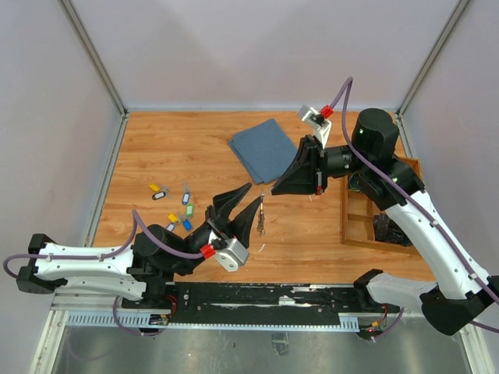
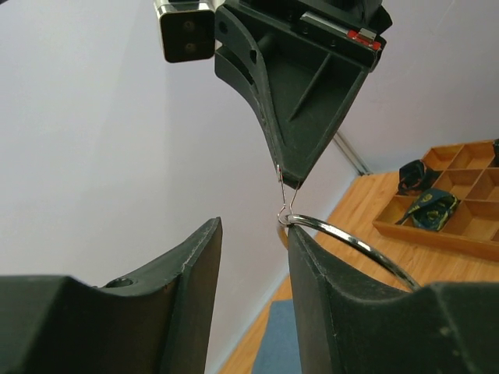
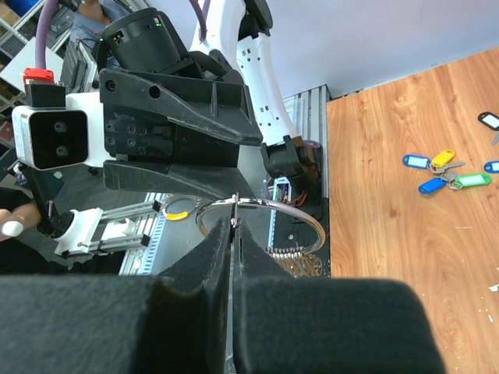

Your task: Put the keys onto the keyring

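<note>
The keyring (image 1: 263, 216) hangs in the air over the wooden table, a thin silver ring on a short wire hook. My right gripper (image 1: 270, 189) is shut on that hook; its own view shows the jaws (image 3: 235, 226) pinched on the wire, with the ring (image 3: 300, 214) beyond them. My left gripper (image 1: 248, 204) is open just beside it. In the left wrist view the ring (image 2: 351, 240) rests against the tip of the right finger (image 2: 312, 280), outside the gap (image 2: 251, 234). The keys (image 1: 175, 209) with coloured tags lie scattered on the table to the left, also in the right wrist view (image 3: 448, 171).
A folded blue cloth (image 1: 263, 148) lies at the back centre. A wooden compartment tray (image 1: 360, 222) with dark items stands at the right, also in the left wrist view (image 2: 456, 234). A black rail (image 1: 257, 296) runs along the near edge.
</note>
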